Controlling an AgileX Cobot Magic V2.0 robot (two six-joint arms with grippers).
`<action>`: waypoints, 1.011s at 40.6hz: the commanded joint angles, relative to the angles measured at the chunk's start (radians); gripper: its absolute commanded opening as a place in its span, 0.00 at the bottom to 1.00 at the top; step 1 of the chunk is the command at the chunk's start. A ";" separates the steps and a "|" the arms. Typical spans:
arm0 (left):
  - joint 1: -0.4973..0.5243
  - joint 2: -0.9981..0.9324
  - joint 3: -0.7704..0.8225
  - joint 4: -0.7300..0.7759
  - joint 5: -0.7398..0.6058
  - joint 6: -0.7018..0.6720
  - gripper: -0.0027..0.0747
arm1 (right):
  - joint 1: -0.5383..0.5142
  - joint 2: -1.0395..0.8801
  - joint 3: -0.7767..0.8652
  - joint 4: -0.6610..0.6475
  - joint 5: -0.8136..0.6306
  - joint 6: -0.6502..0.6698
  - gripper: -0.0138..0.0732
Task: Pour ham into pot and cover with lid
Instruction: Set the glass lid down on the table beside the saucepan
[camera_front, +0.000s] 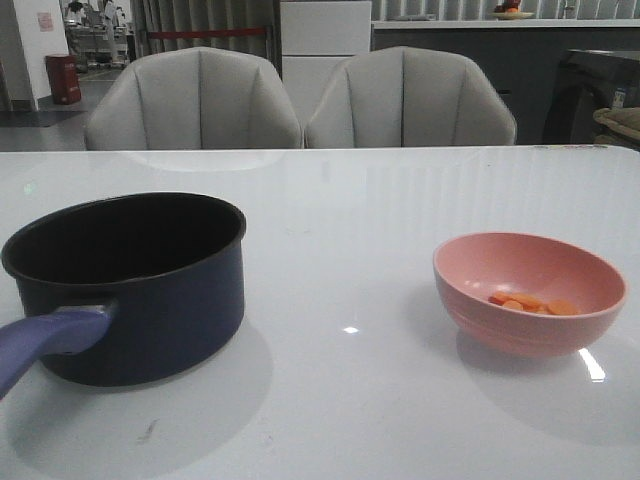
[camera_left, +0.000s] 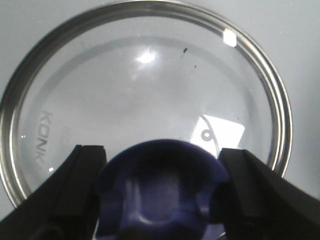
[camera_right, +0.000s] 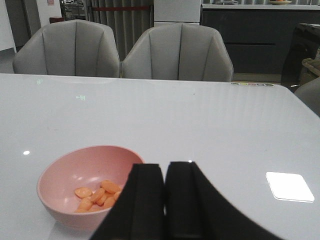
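Note:
The lid, clear glass with a metal rim, fills the left wrist view over the white table. Its purple-blue knob sits between the black fingers of my left gripper, which touch it on both sides. The dark navy pot stands at the front left of the table, empty, with its handle pointing toward me. Several orange ham slices lie in the pink bowl at the right. My right gripper is shut and empty, above the table, short of the bowl. Neither arm shows in the front view.
Two grey chairs stand behind the table's far edge. The white table stretches between pot and bowl. A dark counter lies beyond the chairs.

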 joint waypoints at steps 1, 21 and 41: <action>0.000 -0.018 -0.023 -0.025 -0.030 0.011 0.43 | -0.008 -0.020 0.011 -0.014 -0.088 -0.004 0.33; -0.011 -0.034 -0.062 -0.040 -0.033 0.037 0.80 | -0.008 -0.020 0.011 -0.014 -0.088 -0.004 0.33; -0.076 -0.469 0.127 -0.048 -0.394 0.063 0.80 | -0.008 -0.020 0.011 -0.014 -0.088 -0.004 0.33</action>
